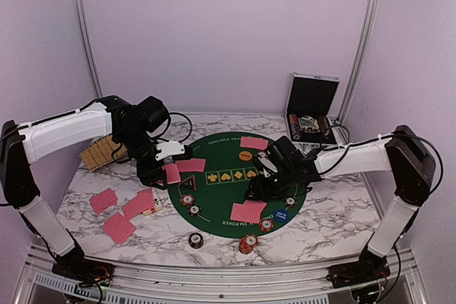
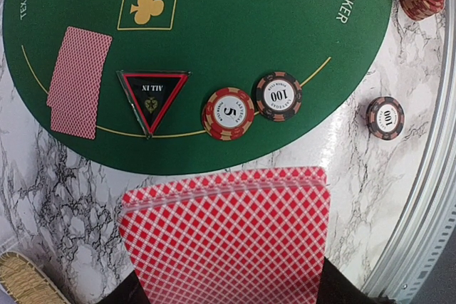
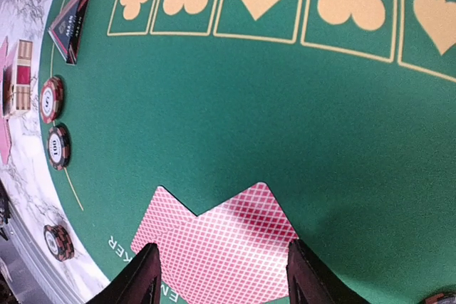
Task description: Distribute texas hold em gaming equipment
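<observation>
Jaws of the left gripper [image 2: 228, 286] clamp a fanned stack of red-backed cards [image 2: 224, 233] above the marble surface [image 2: 43, 197], just off the green mat [image 2: 235, 40] — those of the right gripper [image 3: 224, 275] stand apart, straddling two overlapping cards [image 3: 221, 240] toward the surface's near edge.

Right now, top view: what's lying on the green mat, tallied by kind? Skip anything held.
On the green mat:
Face-down card sets: 3
Chip piles or singles: 5
Round marker discs: 2 (orange disc, blue disc)
Black triangular marker: 1
Total: 11
Excluded: card fan held in the left gripper.
</observation>
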You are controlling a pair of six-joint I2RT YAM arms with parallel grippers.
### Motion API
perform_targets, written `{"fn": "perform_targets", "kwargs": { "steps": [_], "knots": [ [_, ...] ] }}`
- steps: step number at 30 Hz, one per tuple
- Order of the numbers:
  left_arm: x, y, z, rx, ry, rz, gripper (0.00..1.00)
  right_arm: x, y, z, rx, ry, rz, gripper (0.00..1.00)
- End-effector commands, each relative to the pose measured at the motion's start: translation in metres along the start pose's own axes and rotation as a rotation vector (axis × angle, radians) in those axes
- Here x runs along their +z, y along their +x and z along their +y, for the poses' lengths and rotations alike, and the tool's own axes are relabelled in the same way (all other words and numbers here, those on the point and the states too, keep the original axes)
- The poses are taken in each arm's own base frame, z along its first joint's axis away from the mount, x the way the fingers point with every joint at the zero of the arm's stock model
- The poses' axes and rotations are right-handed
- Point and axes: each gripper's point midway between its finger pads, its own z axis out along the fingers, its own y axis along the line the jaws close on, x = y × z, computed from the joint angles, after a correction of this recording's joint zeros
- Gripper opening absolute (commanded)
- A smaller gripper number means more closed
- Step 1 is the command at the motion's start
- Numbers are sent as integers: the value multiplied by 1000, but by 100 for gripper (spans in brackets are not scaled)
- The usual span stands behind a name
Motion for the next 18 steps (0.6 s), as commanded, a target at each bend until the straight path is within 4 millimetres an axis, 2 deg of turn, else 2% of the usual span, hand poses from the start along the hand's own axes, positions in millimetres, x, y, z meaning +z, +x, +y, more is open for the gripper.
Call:
{"fn": "perform_targets", "kwargs": {
  "steps": [1,5,9,11,15,18],
  "knots": [
    [-4,3,-6,0,29,11,64,-25,-25,27,-5,-55,-69,59],
    [-7,1,-6,3,23,0,64,-40,-47,58,1,-162,-111,59],
    [-9,-1,-5,1,21,-5,64,-49,-66,103,29,-379,-139,61],
    [-10,-3,-4,3,17,-10,64,-48,-75,129,36,-487,-146,66],
    [-11,-5,-2,2,16,-15,64,-37,-75,168,47,-616,-105,74],
    [-11,-7,-2,0,18,-20,64,-26,-73,189,70,-700,-68,76]
  ]
}}
